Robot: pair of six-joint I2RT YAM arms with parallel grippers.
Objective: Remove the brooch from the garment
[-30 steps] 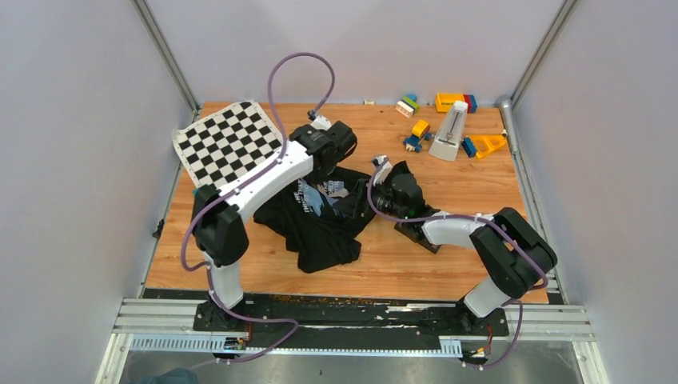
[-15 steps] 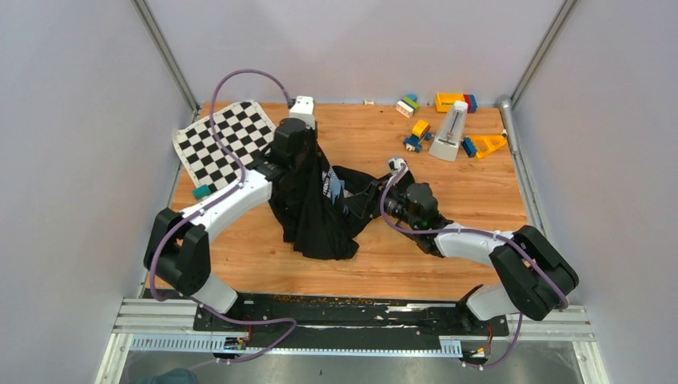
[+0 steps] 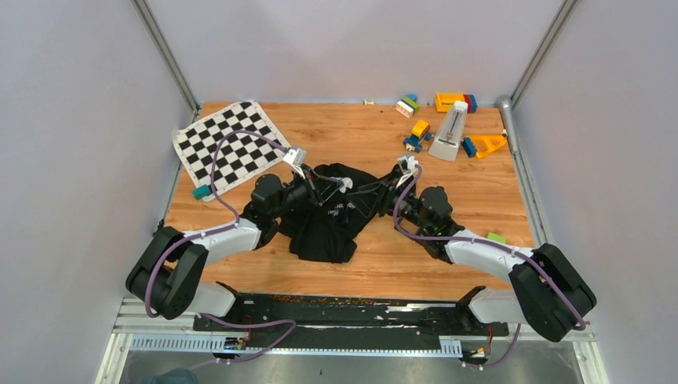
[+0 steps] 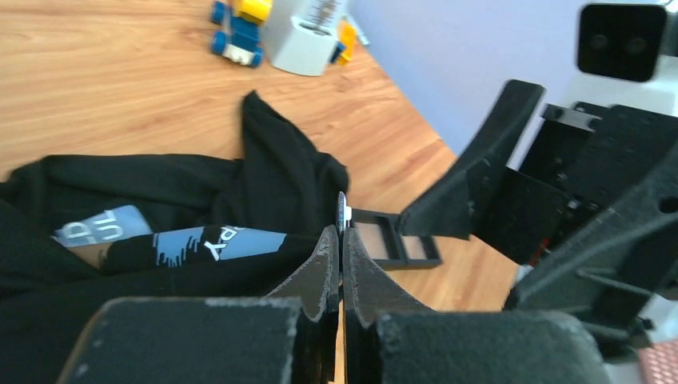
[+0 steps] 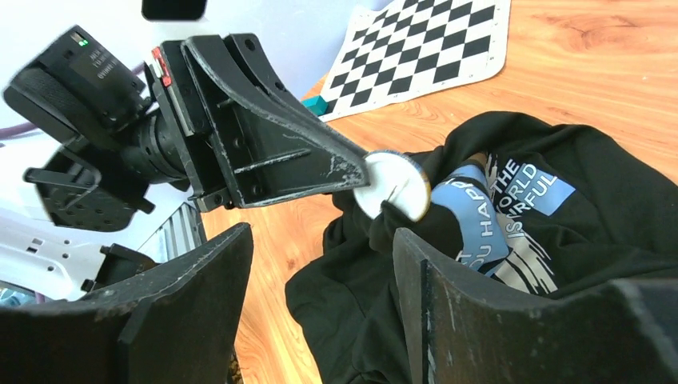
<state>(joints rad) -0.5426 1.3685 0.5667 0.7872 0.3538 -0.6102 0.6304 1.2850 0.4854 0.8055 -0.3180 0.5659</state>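
The garment [image 3: 324, 232], a black T-shirt with a blue and white print, lies bunched on the wooden table between both arms. My left gripper [image 3: 336, 186] is shut on the brooch [image 5: 392, 186], a small round white disc, pinching its edge and holding it just above the cloth. A fold of the garment [image 5: 512, 264] rises to the disc's lower rim and covers part of it. In the left wrist view the brooch [image 4: 342, 212] shows edge-on at the tips of my left gripper [image 4: 341, 234]. My right gripper [image 5: 320, 236] faces it from the right, open, with nothing between its fingers.
A black-and-white chequered mat [image 3: 228, 144] lies at the back left. Coloured toy blocks [image 3: 452, 102] and a white metronome [image 3: 449, 132] stand at the back right. A black square frame [image 4: 392, 248] lies beside the shirt, and a green block [image 3: 496, 238] sits by the right arm.
The left arm lifted the shirt up high, then came down and forward; it now points right with the brooch. The right arm has risen a little to face it. The shirt has resettled in a bunch.
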